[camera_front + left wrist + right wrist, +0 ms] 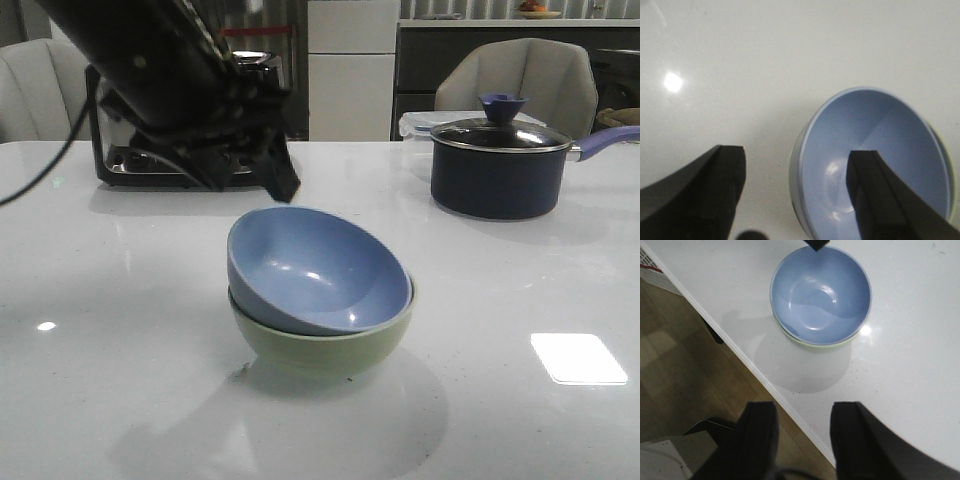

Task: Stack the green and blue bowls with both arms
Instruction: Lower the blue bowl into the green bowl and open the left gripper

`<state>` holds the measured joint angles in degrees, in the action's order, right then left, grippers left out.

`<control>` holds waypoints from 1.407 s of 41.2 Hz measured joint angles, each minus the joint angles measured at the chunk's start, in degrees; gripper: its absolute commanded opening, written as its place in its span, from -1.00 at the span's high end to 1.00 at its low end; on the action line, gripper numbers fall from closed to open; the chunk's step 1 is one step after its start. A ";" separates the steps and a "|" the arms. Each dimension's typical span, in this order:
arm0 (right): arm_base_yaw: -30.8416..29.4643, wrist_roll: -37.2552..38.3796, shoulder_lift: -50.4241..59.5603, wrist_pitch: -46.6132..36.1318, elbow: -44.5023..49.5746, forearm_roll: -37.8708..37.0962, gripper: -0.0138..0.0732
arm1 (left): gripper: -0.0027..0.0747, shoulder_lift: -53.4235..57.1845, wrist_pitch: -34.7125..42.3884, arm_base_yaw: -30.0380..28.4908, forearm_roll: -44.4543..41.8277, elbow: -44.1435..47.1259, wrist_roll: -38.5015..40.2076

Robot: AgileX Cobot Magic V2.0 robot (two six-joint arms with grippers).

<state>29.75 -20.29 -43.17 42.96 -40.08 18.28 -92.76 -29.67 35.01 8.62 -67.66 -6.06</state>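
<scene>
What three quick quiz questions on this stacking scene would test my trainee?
1. True or false: the blue bowl sits tilted inside the green bowl.
2. Which tool hovers just behind the stacked bowls in the front view: (a) left tool, (b) right tool?
3. Fill in: the dark saucepan has its ____ on.

Key:
1. True
2. a; it is open and holds nothing
3. lid

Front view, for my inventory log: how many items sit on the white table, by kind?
Bowls: 2, the dusty blue matte bowl nested tilted in the pale green matte bowl
Lidded saucepans: 1, dark navy
Toasters: 1, black and chrome
Plastic containers: 1, clear
Total: 5
</scene>
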 measured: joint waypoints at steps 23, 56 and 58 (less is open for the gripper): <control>0.00 0.00 0.00 0.00 0.00 0.00 -0.20 | -0.32 35.24 -12.66 0.00 -5.34 15.92 0.07; 0.00 0.00 0.00 0.11 0.00 -1.06 0.62 | 0.70 51.02 -17.68 0.00 -15.18 26.62 12.35; 0.00 0.00 0.00 0.11 0.00 -1.09 0.62 | 0.68 51.02 -17.68 0.00 -15.29 26.62 12.35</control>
<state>29.75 -20.29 -43.17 43.07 -40.08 17.19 -41.74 -47.36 35.01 -6.67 -41.04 6.30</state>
